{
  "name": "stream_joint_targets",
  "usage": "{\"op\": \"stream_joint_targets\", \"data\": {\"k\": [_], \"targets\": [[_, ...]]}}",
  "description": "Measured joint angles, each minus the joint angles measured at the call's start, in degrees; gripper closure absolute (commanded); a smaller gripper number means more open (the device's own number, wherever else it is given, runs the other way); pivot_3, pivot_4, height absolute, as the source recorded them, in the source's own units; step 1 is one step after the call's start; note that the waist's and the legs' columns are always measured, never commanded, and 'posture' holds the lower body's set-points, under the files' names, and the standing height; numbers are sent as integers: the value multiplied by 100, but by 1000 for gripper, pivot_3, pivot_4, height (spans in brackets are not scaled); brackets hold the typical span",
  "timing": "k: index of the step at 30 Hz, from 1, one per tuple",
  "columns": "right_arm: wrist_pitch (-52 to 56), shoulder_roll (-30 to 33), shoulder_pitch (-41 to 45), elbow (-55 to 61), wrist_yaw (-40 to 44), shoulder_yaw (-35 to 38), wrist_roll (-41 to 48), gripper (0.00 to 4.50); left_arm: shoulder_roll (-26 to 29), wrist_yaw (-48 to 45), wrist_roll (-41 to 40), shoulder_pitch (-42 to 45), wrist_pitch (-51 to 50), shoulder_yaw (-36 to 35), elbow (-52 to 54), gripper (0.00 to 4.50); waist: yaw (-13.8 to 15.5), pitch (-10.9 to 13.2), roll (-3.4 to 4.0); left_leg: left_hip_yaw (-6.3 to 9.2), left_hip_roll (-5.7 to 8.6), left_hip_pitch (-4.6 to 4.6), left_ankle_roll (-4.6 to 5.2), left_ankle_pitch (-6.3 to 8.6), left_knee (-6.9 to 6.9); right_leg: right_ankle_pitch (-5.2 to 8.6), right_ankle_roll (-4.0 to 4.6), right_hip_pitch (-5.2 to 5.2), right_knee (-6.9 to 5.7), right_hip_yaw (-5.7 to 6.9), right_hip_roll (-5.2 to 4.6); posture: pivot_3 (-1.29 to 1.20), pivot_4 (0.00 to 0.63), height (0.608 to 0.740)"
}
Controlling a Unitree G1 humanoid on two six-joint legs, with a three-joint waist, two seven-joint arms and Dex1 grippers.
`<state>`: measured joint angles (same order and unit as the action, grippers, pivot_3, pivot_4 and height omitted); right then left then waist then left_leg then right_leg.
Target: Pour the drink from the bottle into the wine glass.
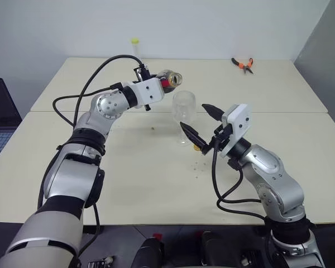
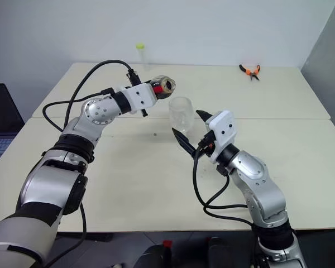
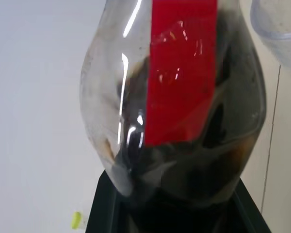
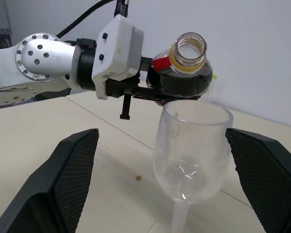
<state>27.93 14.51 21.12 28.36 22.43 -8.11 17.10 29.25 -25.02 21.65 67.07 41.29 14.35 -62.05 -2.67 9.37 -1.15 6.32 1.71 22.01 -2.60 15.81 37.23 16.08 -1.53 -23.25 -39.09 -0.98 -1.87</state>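
My left gripper (image 1: 165, 84) is shut on the bottle (image 1: 171, 79), holding it tipped almost level. The bottle's open, capless mouth (image 4: 188, 48) points over the rim of the wine glass (image 1: 184, 109). The dark drink (image 4: 182, 83) lies inside the bottle's body behind the red label (image 3: 182, 73). The wine glass stands upright on the table (image 1: 128, 178), and I see no dark liquid in its bowl (image 4: 191, 155). My right gripper (image 1: 202, 123) is open, with one finger (image 4: 63, 189) on each side of the glass and not touching it.
A thin clear tube with a yellow cap (image 1: 135, 47) stands at the table's far edge. Orange pliers (image 1: 243, 64) lie at the far right. A laptop (image 1: 0, 117) sits off the table's left side. A few crumbs (image 1: 198, 164) and a small yellowish thing (image 1: 196, 148) lie near the glass's foot.
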Motion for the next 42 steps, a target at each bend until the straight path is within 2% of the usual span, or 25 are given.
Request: {"op": "stream_joint_targets", "data": {"k": [9,16,29,42], "targets": [[-1,-117,52,-143,-8,-50,-70,0,207,1075,996,241,305,544,-389,3744,-5,0,0,7,43,0,0,0,-1,0,0,-2,-2,1,-3,0,150,740],[-1,-128,81,-182,-53,-57,-241,0,210,1625,1444,414,442,800,-442,3744,-3,0,0,9,56,1,1,-1,1,3,-6,-2,-3,-1,-17,0,150,740],[3,-128,81,-191,-110,-99,-302,0,340,2487,2101,730,552,1194,-538,3744,-5,0,0,8,59,2,1,-1,2,4,-7,-3,-7,0,-19,0,150,740],[27,-127,80,-198,-108,-110,-294,0,352,2806,2326,853,560,1366,-561,3758,-6,0,0,6,59,4,1,-1,5,4,-7,-4,-9,1,-19,0,150,740]]}}
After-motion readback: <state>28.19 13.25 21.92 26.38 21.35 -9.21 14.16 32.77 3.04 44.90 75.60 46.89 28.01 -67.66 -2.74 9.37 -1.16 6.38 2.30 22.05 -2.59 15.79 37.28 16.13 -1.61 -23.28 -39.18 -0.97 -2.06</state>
